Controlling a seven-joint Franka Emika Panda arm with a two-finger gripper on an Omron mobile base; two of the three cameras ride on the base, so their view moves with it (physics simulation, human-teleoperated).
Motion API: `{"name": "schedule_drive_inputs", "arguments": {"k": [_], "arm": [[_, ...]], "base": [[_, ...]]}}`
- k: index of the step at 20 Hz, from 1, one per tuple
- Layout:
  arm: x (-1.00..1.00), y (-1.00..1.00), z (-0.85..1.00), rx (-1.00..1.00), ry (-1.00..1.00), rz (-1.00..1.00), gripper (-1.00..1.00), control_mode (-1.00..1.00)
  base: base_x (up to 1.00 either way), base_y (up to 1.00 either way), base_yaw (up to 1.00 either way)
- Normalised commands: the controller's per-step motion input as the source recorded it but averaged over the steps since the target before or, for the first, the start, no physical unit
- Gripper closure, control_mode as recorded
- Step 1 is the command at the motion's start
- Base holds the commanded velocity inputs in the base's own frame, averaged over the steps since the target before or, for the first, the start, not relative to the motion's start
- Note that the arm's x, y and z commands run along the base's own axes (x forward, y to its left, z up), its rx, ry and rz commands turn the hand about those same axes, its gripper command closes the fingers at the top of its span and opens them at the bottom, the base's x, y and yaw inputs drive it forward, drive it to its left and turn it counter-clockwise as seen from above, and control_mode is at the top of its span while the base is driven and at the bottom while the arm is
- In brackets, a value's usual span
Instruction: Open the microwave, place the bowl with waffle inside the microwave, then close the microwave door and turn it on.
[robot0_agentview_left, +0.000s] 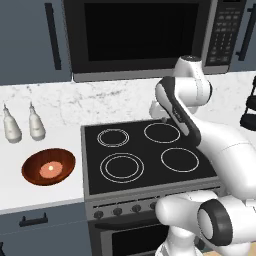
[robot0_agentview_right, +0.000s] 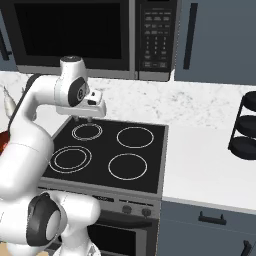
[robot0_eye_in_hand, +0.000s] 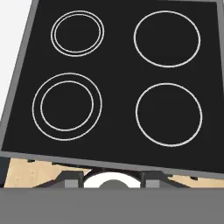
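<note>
Claw hangs above the black stove top, high over its middle, toward the front, pointing down. In the right base view two short dark fingertips show beneath the white hand with a gap between them; nothing is held. From the hand camera the four burner rings lie below, two double rings on one side, two single rings on the other.

Microwave is mounted above the stove, its door shut, dark window facing out, keypad panel at its right.

Bowl, reddish-brown and glossy, sits on the white surface left of the stove, just beside the stove's edge, well apart from the claw. Waffle, a pale orange disc, lies in the bowl's middle.

Two pale bottles stand behind the bowl against the marbled wall. A black tiered rack stands on the surface right of the stove. Grey-blue cabinet doors with black bar handles flank the microwave.
</note>
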Motion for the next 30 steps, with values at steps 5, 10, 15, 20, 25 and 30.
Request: {"name": "schedule_drive_inputs", "arguments": {"k": [5, 10, 15, 20, 25, 30], "arm": [[-0.13, 0.00, -0.02, 0.00, -0.02, 0.00, -1.00, -1.00], [-0.31, -0.26, 0.00, 0.17, -0.11, -0.16, -1.00, -1.00], [-0.11, -0.52, 0.15, 0.66, -0.16, -0.37, -1.00, -1.00], [-0.12, -0.34, 0.25, 0.66, -0.11, -0.43, -1.00, -1.00], [-0.10, -0.39, 0.38, 0.69, -0.03, -0.40, -1.00, -1.00], [0.00, -0.30, 0.59, 0.56, 0.07, -0.28, -1.00, -1.00]], "base": [[0.00, 0.00, 0.00], [0.00, 0.00, 0.00], [0.00, 0.00, 0.00], [0.00, 0.00, 0.00], [0.00, 0.00, 0.00], [0.00, 0.00, 0.00]]}}
